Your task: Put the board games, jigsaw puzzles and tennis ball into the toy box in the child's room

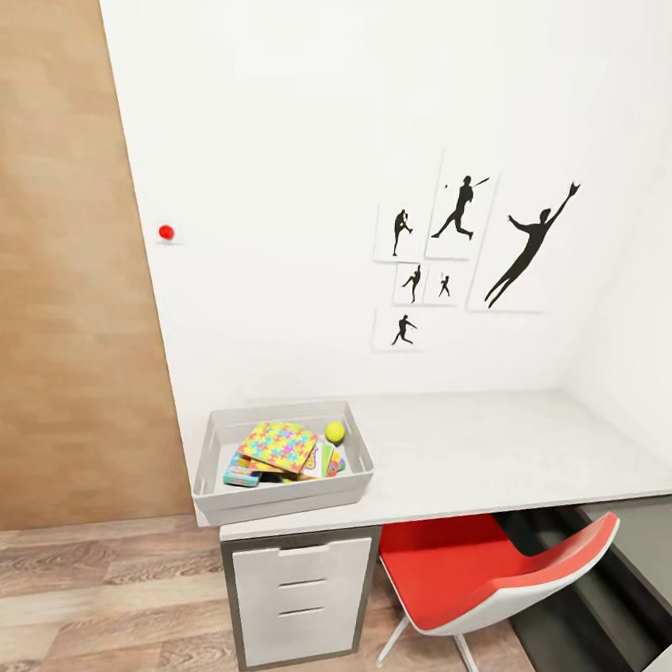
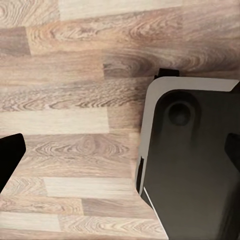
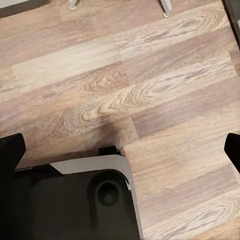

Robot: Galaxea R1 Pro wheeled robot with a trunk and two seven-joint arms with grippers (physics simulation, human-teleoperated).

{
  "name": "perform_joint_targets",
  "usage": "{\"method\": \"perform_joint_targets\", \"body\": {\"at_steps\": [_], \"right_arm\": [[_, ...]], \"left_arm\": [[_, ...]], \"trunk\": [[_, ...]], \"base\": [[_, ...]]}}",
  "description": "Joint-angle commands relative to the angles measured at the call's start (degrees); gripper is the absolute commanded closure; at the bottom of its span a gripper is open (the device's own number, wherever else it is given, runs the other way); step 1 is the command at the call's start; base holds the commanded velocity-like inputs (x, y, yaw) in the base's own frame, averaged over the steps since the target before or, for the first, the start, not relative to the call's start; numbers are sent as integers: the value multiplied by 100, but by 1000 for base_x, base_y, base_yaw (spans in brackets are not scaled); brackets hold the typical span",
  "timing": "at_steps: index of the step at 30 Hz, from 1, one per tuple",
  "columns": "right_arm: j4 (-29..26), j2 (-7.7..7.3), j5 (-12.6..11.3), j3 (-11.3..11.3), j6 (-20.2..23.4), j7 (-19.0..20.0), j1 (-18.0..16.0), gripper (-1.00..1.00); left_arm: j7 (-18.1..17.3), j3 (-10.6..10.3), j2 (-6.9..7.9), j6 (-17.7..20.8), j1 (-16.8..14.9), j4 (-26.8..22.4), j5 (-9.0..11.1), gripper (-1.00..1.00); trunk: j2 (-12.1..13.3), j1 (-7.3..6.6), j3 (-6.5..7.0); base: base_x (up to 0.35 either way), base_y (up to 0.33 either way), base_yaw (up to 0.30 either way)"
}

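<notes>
Pale grey plastic, sloping-sided and flared at the rim, the shallow toy box [image 1: 285, 460] sits at the left end of the long grey-white desk top [image 1: 489, 447], directly above the white three-drawer unit [image 1: 298, 594], in your head view. Inside it you see a thin jigsaw puzzle board [image 1: 280, 445] of bright interlocking pieces lying tilted on top of flat pastel-printed board game boxes [image 1: 243, 469], with the small yellow-green tennis ball [image 1: 335, 431] resting at the tray's back right corner, just beside the puzzle. A glossy red shell chair with a white underside [image 1: 490, 577] is tucked under the desk to the right of the drawers. Black baseball-player silhouette pictures [image 1: 463, 245] hang on the smooth white wall, and a small red round button [image 1: 166, 232] sits further left.

Your left gripper [image 2: 122, 150] and right gripper [image 3: 122, 150] both hang with dark fingertips spread wide at the frame edges, holding nothing, over grained wood-plank floor [image 2: 70, 100] and the robot's dark, grey-rimmed base [image 2: 195, 160].
</notes>
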Motion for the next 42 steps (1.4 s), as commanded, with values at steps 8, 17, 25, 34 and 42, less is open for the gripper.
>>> {"method": "perform_joint_targets", "body": {"at_steps": [8,17,25,34,42], "right_arm": [[4,5,-85,43,-2,-38,-5,-100],[5,8,-136,33,-1,-53,-5,-100],[4,9,-92,39,-4,-37,-5,-100],[11,7,-72,49,48,-10,-5,-100],[13,-7,-70,56,58,500,-5,-100]], "left_arm": [[23,42,-3,9,-7,12,-79,-100],[24,41,-2,8,-7,12,-81,-100],[23,41,-5,5,-7,12,-87,-100],[19,41,-6,-3,-7,12,-101,-100],[11,28,-9,-7,-7,0,-120,-100]], "trunk": [[-13,3,-12],[-13,3,-12],[-13,3,-12],[-13,3,-12],[-13,3,-12]], "base": [[0,0,0],[0,0,0],[0,0,0],[0,0,0],[0,0,0]]}}
